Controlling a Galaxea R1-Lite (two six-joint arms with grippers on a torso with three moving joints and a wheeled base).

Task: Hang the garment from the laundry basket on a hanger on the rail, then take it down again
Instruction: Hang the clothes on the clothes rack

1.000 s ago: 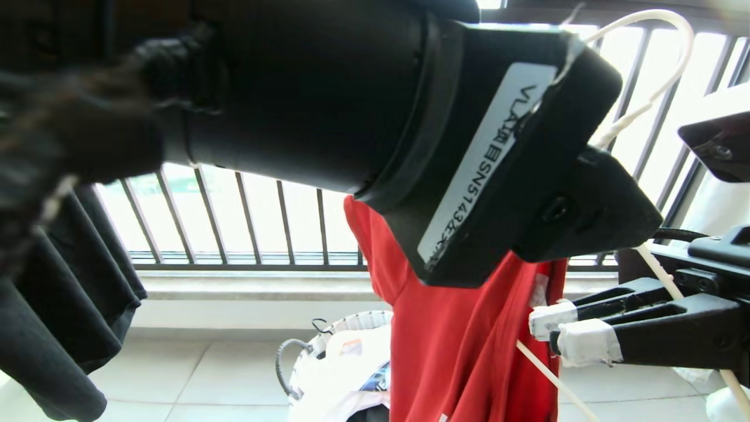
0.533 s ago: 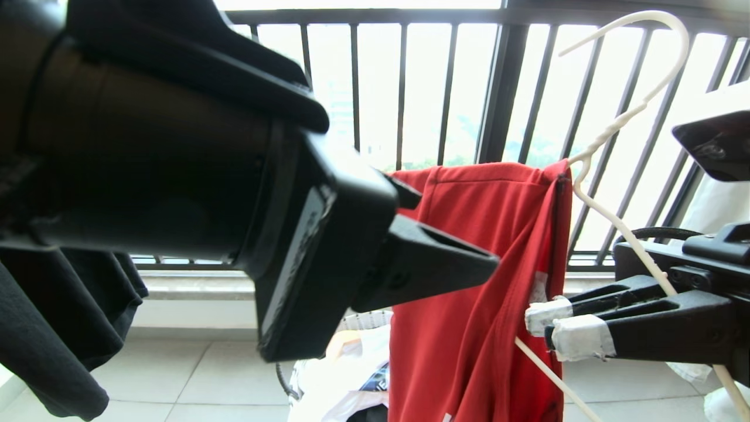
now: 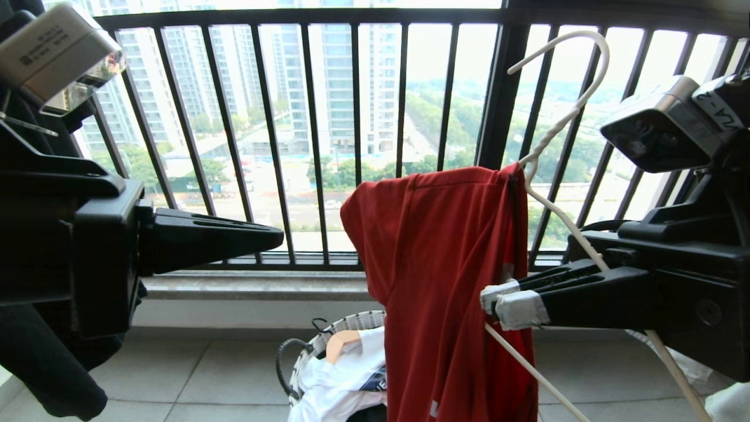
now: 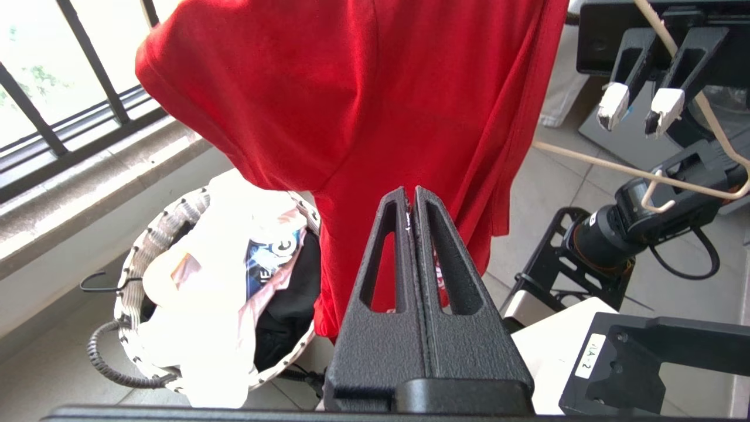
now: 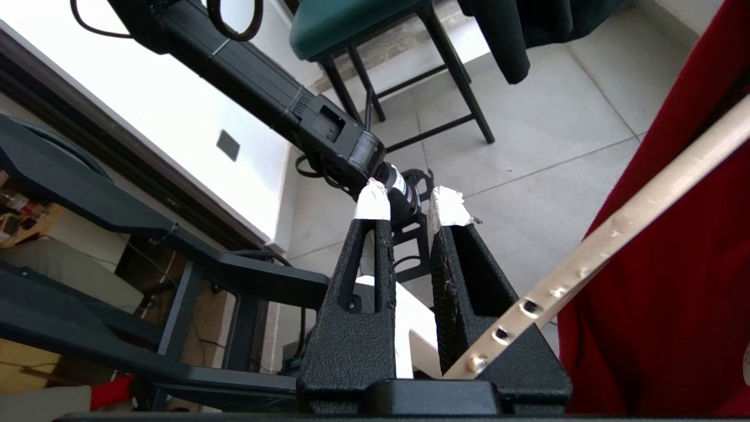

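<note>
Left gripper: jaws pressed together, holding nothing, level, tips pointing toward the garment but apart from it.

Right gripper: taped fingertips a narrow gap apart, at the garment's edge; the hanger arm runs through near the finger bases, so a grip on it cannot be confirmed.

Hanger: off-white wire, tilted, hook uppermost and free in the air, long arms slanting down toward the floor.

Garment: red T-shirt, bunched on one hanger arm, hanging lengthwise straight down.

Laundry basket: on the tiled floor below the garment, holding a white shirt.

Black railing: behind everything. Dark garment: hangs at far left.
</note>
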